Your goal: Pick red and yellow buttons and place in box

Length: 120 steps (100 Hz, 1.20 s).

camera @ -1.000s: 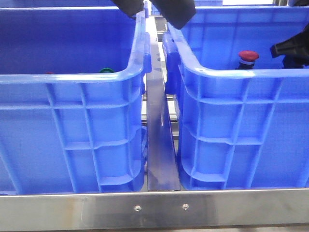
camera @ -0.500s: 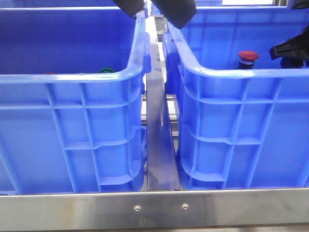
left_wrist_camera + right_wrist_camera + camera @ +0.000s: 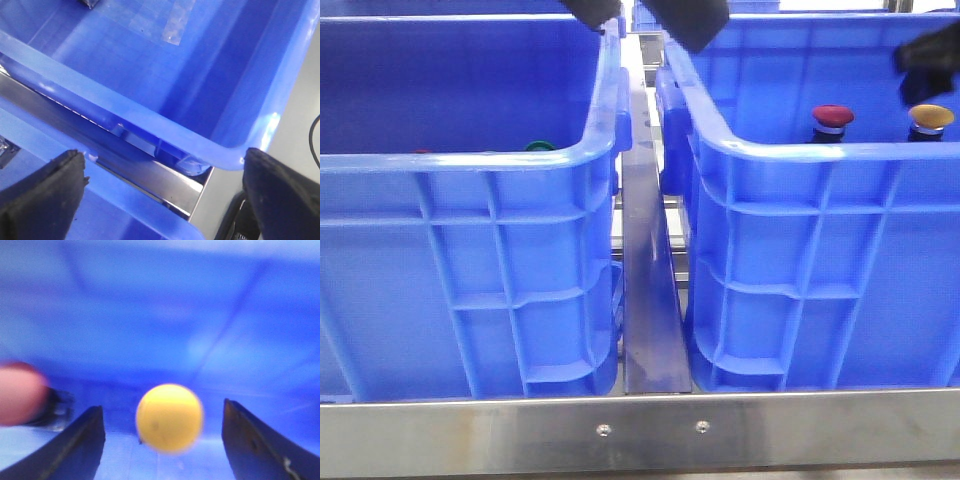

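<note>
The red button and the yellow button stand upright inside the right blue box, only their caps showing over its near rim. My right gripper is above the yellow button, open and empty. In the right wrist view the yellow cap sits between the spread fingers, untouched, with the red cap blurred at the side. My left gripper is open and empty over the gap between the two boxes.
The left blue box holds a green-capped button behind its near rim. A metal rail runs between the boxes, and a metal bar crosses the front. The left arm hangs over the back of the gap.
My right gripper has risen away from the box floor, and the yellow button that it hid now stands uncovered beside the red one. The left arm has barely moved.
</note>
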{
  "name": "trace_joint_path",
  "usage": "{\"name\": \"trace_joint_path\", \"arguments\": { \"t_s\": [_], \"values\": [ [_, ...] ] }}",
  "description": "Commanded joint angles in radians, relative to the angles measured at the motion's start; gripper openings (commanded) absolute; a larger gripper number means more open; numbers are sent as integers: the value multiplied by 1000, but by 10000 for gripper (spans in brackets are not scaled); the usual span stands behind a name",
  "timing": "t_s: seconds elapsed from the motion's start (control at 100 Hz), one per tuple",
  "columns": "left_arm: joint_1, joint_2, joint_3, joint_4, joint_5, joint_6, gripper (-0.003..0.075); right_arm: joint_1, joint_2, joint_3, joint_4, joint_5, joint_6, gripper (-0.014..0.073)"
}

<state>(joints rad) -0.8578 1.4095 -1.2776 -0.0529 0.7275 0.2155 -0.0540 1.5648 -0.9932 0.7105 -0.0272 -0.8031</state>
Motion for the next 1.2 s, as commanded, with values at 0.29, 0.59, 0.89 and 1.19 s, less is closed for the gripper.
{"name": "trace_joint_path", "arguments": {
  "t_s": [0.29, 0.59, 0.89, 1.19],
  "values": [
    [151, -88, -17, 70, -85, -178, 163, -6, -407, 212, 3, 17, -6, 121],
    [418, -224, 127, 71, -126, -190, -20, -8, -692, 394, 3, 17, -6, -68],
    [621, -480, 340, 67, -270, -192, -20, -8, -934, 517, 3, 75, -6, -68],
    [665, -820, 595, 42, -474, -192, -20, -8, -1155, 600, 3, 83, -6, -68]
  ]
}}
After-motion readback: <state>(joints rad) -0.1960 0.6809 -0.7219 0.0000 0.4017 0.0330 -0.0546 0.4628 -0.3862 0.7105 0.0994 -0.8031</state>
